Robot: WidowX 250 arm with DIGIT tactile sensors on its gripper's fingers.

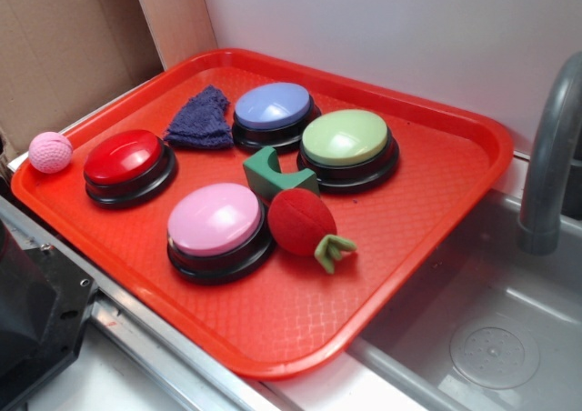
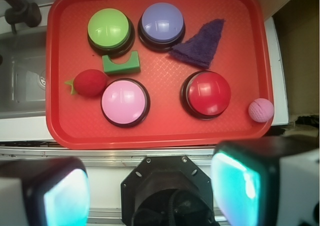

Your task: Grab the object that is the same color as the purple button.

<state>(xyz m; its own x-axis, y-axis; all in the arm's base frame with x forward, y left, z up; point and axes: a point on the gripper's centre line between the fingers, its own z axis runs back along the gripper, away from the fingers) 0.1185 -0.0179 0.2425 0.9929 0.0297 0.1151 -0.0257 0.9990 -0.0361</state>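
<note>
Near the bottom edge of the wrist view, the pincer [image 2: 150,186] is spread wide, its two pads [image 2: 65,198] glowing teal at left and right, nothing between them. It hangs off the tray [image 2: 160,136], over the grey rail, well apart from every item. Exterior view shows only a dark bit of the arm at lower left.

Closest on the tray: pink button [image 2: 125,102] and red button [image 2: 206,94], side by side along the near row. Pink ball [image 2: 261,109] sits at the tray's rim beside the red button, apart from it. Red plush radish [image 2: 90,82] with green leaves lies just beside the pink button, touching or nearly so. Green block [image 2: 121,65] with a curved notch sits between pink button and green button [image 2: 110,30].

Far row: green button and purple button [image 2: 161,21], close together. Cloth [image 2: 202,45], dark purple knit, roughly triangular, lies flat on the tray just beside the purple button, its edge touching or almost touching the button's black base; red button is near it on the other side, apart. In the exterior view the cloth [image 1: 200,120] sits between red and purple buttons.

Sink [image 1: 509,338] and grey faucet [image 1: 546,156] lie beside the tray. Cardboard [image 1: 64,47] stands behind the ball corner.
</note>
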